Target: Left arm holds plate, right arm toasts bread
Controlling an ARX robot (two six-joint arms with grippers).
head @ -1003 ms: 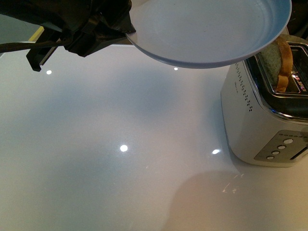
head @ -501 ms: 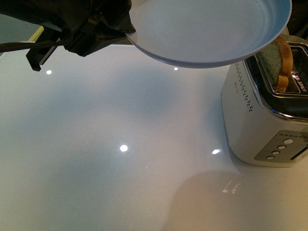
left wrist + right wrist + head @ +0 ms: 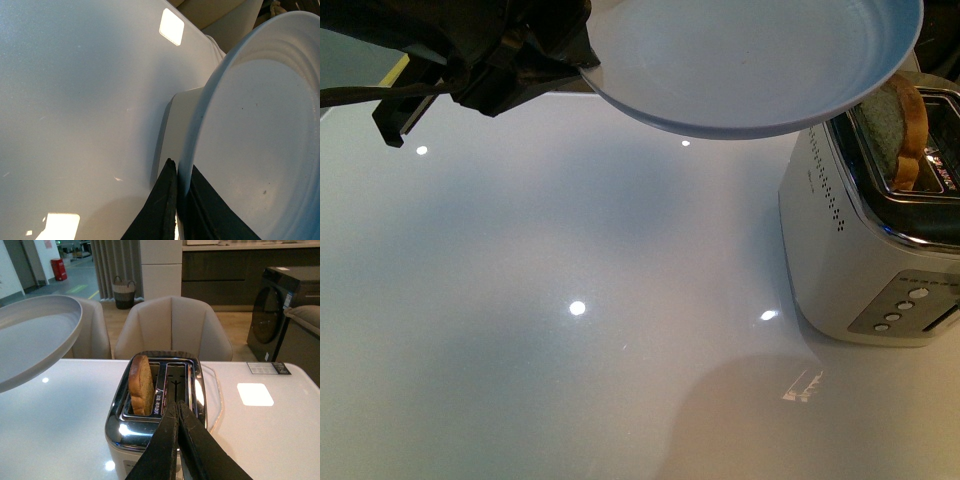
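Pale blue plate (image 3: 750, 60) pinched at rim by left end effector (image 3: 582, 68), above desk (image 3: 570, 380), beside toaster (image 3: 840, 250). Bread (image 3: 140, 385) upright in slot. Right end effector (image 3: 177, 407) pressed together, empty: spread before gripping crust; hold plate level.

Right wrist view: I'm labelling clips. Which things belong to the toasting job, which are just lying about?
Job: plate, bread, toaster, right claw.
Lying about: chairs, basket, red bin, washer.
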